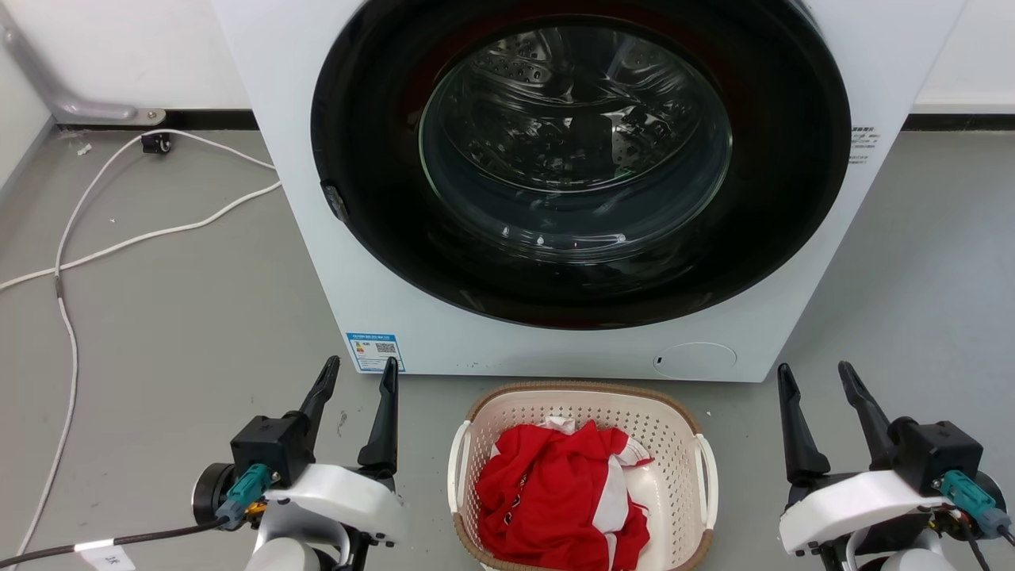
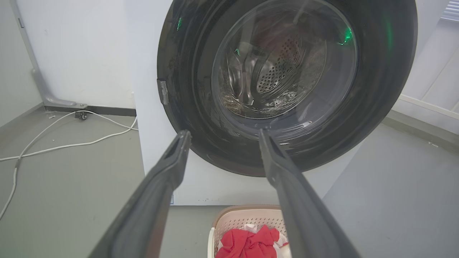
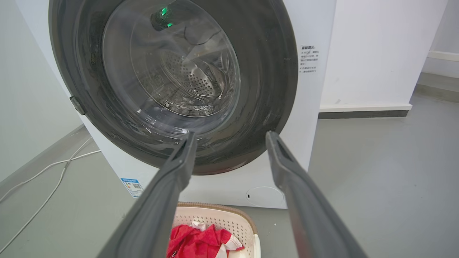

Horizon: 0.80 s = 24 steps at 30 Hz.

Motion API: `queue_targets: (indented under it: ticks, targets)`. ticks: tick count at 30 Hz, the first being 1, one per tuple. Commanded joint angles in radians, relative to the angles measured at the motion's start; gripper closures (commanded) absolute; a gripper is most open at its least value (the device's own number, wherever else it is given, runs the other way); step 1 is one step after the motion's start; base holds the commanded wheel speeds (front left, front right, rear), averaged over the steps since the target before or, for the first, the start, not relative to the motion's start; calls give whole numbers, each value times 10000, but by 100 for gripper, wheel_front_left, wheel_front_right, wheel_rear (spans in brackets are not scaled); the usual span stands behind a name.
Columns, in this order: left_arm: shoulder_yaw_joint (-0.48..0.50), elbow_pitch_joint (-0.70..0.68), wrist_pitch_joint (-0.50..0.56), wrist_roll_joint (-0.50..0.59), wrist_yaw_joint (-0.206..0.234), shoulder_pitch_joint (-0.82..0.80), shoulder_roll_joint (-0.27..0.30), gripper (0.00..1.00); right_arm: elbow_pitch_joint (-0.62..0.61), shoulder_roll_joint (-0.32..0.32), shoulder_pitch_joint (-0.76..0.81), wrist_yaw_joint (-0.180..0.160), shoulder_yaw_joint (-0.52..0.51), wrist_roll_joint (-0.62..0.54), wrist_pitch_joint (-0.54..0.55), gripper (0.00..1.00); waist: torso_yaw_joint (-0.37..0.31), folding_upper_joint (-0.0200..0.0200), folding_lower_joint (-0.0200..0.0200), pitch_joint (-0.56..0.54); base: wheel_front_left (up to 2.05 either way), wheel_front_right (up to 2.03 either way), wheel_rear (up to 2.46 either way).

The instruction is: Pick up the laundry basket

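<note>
between left gripper (image 1: 361, 363) and right gripper (image 1: 814, 369), both wide, laundry basket (image 1: 670, 432) fronts washing machine (image 1: 349, 270).

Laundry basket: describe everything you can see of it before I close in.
The laundry basket is cream perforated plastic, rounded-rectangular, with a brown woven-look rim and a white handle on each side. It stands upright on the grey floor before the washing machine, holding a crumpled red-and-white garment. The left gripper and right gripper flank it, open, apart from it.
</note>
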Motion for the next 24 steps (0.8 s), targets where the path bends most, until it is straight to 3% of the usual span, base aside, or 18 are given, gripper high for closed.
queue_targets:
  ticks: [1, 24]
  targets:
    - [0, -34, -101, 188, 33, -119, 9, 0, -50, 9, 61, -3, -10, -177, -99, 0, 2, 0, -1, -4, 0, 0, 0]
    - [7, 164, -514, 1406, -25, -91, -51, 0, 208, 14, 156, -3, 51, -763, -553, 0, 4, 0, -1, -23, 0, 0, 0]
